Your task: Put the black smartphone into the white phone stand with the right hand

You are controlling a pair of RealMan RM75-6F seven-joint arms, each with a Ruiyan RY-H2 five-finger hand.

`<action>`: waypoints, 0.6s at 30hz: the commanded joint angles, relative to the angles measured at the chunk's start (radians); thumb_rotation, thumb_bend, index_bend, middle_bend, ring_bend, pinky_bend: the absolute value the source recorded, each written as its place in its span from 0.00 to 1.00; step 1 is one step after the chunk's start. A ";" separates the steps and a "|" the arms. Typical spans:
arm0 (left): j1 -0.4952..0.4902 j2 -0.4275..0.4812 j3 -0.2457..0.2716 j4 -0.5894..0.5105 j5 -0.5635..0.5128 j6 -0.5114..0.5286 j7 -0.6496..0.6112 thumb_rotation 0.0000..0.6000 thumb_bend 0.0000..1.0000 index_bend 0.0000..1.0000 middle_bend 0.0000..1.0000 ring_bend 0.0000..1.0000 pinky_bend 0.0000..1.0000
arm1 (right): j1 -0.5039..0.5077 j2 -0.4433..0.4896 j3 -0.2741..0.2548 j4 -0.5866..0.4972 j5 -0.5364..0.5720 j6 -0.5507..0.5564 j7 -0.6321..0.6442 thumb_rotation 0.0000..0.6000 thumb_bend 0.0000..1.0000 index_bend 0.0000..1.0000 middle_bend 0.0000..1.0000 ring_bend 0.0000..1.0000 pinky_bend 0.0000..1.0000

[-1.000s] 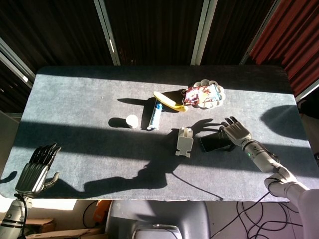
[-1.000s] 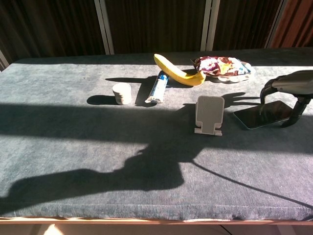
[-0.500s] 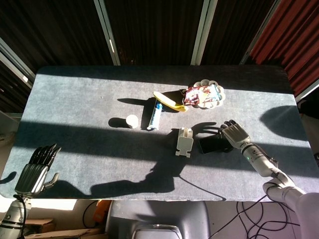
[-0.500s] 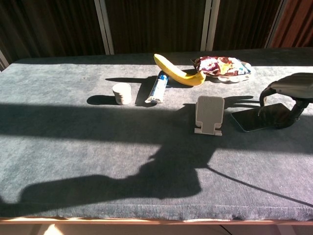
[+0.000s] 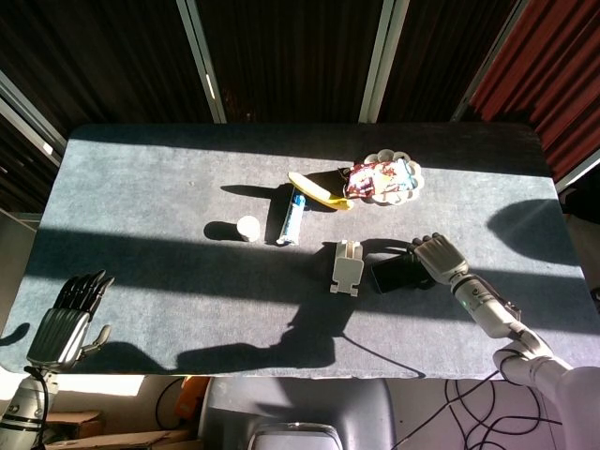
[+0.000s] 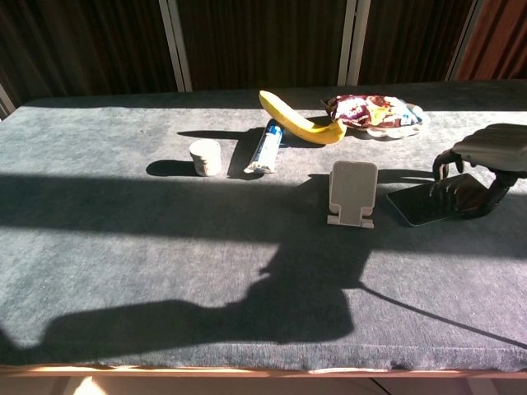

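From the head view, my right hand [image 5: 439, 257] sits over the right end of the black smartphone [image 5: 394, 275], fingers curled down onto it. The phone lies flat on the grey table [image 5: 141, 187], its long axis running roughly left to right, and its free end points toward the white phone stand [image 5: 347, 267], which stands just beside it on my left. So the coming move runs leftward along the phone's own length. My left hand [image 5: 67, 317] hangs at the near left corner of the table, holding nothing, fingers loosely together, well apart from everything; the right is by far the nearer.

From the chest view, the right hand [image 6: 482, 164] arches over the smartphone [image 6: 424, 204] with fingertips touching its far edge and the thumb down at its right end. I cannot tell whether I truly grip it or only rest on it. The stand [image 6: 352, 193] is upright, its cradle lip toward the camera. I judge the phone must be lifted and tipped upright before it can seat.
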 commanded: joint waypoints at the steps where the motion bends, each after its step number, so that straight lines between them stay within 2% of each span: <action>1: 0.000 0.001 0.001 0.000 0.001 -0.001 -0.002 1.00 0.38 0.00 0.00 0.00 0.06 | -0.007 -0.006 -0.001 0.003 0.000 0.011 -0.026 1.00 0.33 0.92 0.63 0.43 0.47; 12: 0.000 0.002 0.003 0.001 0.009 0.002 -0.009 1.00 0.38 0.00 0.00 0.00 0.06 | -0.035 -0.007 0.002 -0.015 -0.009 0.093 -0.138 1.00 0.33 0.97 0.67 0.48 0.48; 18: 0.002 0.006 0.005 0.001 0.013 0.007 -0.018 1.00 0.38 0.00 0.00 0.00 0.06 | -0.049 -0.005 0.003 -0.031 -0.013 0.127 -0.151 1.00 0.33 0.98 0.68 0.49 0.50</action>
